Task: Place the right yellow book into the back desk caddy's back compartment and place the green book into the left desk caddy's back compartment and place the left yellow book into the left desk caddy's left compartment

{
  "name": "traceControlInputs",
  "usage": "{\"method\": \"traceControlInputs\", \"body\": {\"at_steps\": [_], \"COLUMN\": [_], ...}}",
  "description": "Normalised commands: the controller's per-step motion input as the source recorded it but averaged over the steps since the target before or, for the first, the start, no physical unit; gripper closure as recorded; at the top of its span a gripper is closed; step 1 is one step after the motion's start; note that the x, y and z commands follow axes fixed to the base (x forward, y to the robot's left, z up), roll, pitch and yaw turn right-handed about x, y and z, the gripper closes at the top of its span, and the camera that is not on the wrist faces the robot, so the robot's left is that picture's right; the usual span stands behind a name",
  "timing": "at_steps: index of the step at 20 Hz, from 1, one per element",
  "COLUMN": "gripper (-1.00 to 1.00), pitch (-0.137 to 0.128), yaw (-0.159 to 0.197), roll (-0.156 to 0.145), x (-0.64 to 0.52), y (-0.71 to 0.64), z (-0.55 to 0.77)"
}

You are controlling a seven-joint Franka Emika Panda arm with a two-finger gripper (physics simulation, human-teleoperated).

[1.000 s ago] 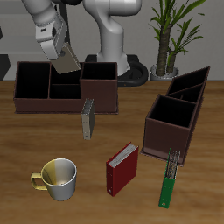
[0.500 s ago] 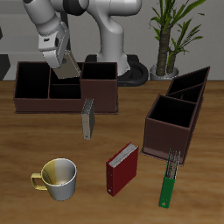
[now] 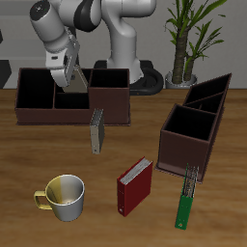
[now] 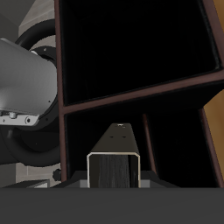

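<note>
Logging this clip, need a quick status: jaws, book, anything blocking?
Gripper shut on right yellow book, over back desk caddy. Book above a low compartment, not released. Other yellow book standing in front of caddy. Nothing blocking.

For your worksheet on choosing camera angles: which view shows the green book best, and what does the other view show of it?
The exterior view shows it best: the green book lies flat on the table near the front edge, beside the right desk caddy, seen whole. The wrist view shows nothing of it, only dark caddy compartments and the held yellow book.
</note>
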Motion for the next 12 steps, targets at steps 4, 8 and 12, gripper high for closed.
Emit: {"method": "traceControlInputs", "body": {"at_steps": [4, 8, 12], "gripper": [1.00, 1.00, 1.00], "pitch": [0.056, 0.052, 0.056], "yaw": [-0.036, -0.010, 0.020], "roll": [-0.017, 0.002, 0.000], "x": [0.08, 0.05, 0.12], "y": [0.04, 0.04, 0.11], "z": [-0.29, -0.18, -0.28]}}
